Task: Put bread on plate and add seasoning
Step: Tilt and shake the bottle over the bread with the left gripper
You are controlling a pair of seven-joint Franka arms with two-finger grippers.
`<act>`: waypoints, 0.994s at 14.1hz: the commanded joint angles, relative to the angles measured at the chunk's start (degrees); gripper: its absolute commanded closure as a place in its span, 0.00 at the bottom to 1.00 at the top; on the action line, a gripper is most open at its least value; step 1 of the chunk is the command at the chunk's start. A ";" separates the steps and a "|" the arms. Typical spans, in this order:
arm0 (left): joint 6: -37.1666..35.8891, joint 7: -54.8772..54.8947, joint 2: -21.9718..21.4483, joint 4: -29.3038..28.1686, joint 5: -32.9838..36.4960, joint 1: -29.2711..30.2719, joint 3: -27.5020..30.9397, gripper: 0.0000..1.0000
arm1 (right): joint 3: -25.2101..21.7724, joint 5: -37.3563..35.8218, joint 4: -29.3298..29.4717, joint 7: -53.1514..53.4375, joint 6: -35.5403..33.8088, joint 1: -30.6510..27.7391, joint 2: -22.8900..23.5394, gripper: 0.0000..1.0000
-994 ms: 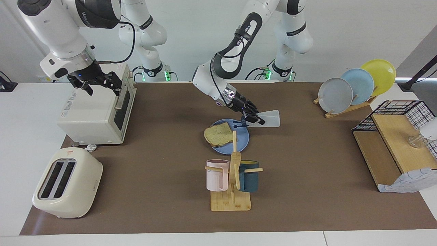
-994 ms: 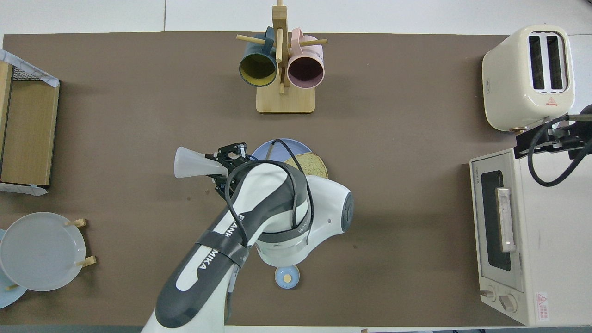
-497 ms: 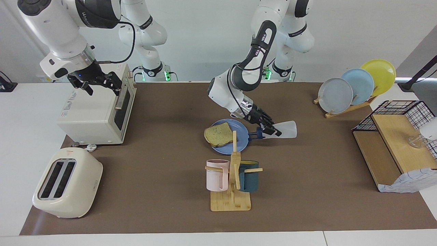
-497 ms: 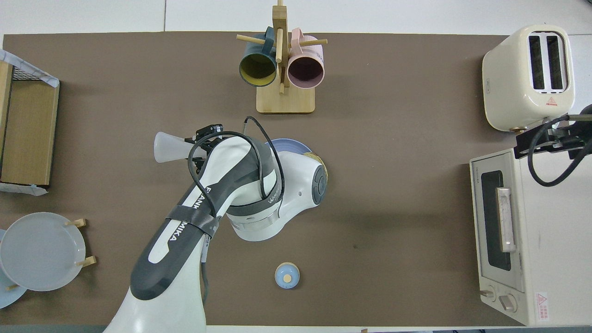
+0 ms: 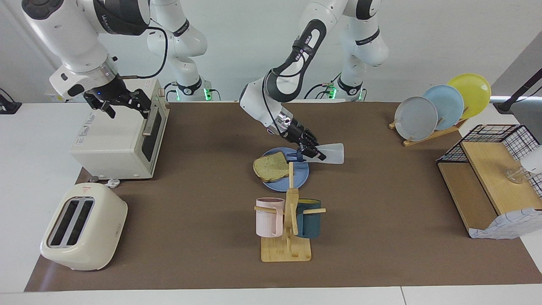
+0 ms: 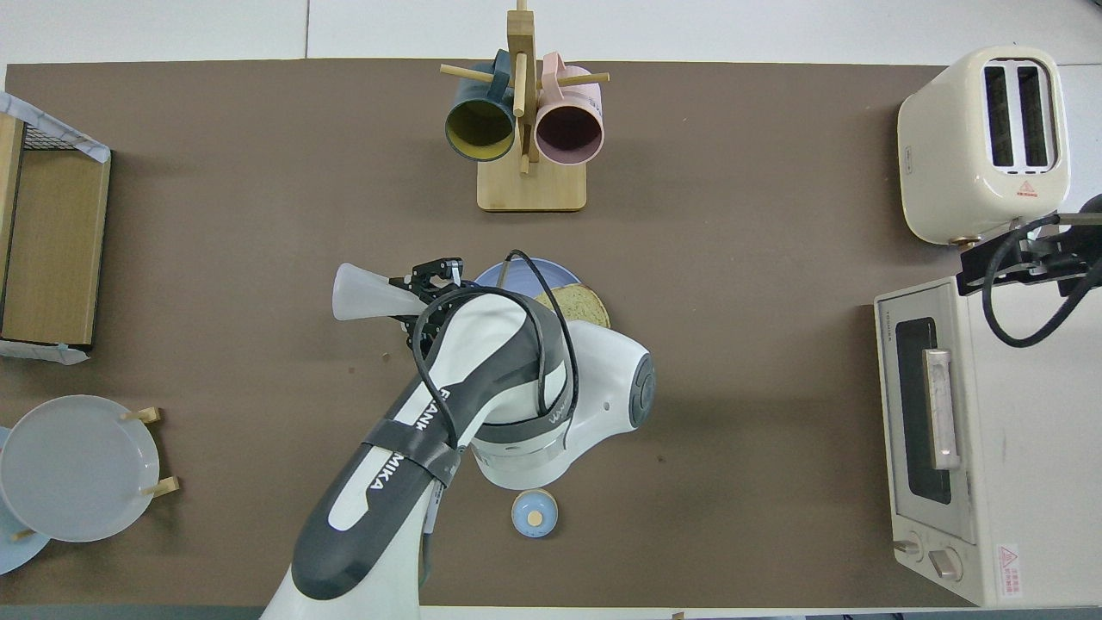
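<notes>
Facing view: our left gripper (image 5: 312, 151) grips the seasoning bottle (image 5: 329, 153), tipped sideways, cap over the blue plate (image 5: 301, 174) rim. The bread (image 5: 270, 166) lies on the plate's edge toward the right arm's end. Our right gripper (image 5: 123, 101) waits unclenched over the toaster oven (image 5: 120, 140). Risk: seasoning misses the bread, since the cap sits off-slice. Half a second ago the bottle hung off the plate.

Overhead view: the left arm hides most of the plate (image 6: 508, 274); the bottle (image 6: 366, 293) has swung back plateward.

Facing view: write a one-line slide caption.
Left gripper holds the seasoning bottle tipped over the blue plate with bread.
</notes>
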 commanded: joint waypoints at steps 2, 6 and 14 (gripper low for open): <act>0.02 -0.28 -0.10 -0.29 -0.03 2.04 0.84 1.00 | 0.26 0.48 -0.68 -1.71 0.55 -0.72 -0.70 0.00; 1.60 -0.28 0.70 -0.38 3.13 7.49 0.84 1.00 | 0.26 0.48 -0.68 -1.71 0.55 -0.72 -0.70 0.00; 1.87 -0.63 0.78 0.41 -1.69 3.20 0.75 1.00 | 0.26 0.48 -0.68 -1.71 0.55 -0.72 -0.70 0.00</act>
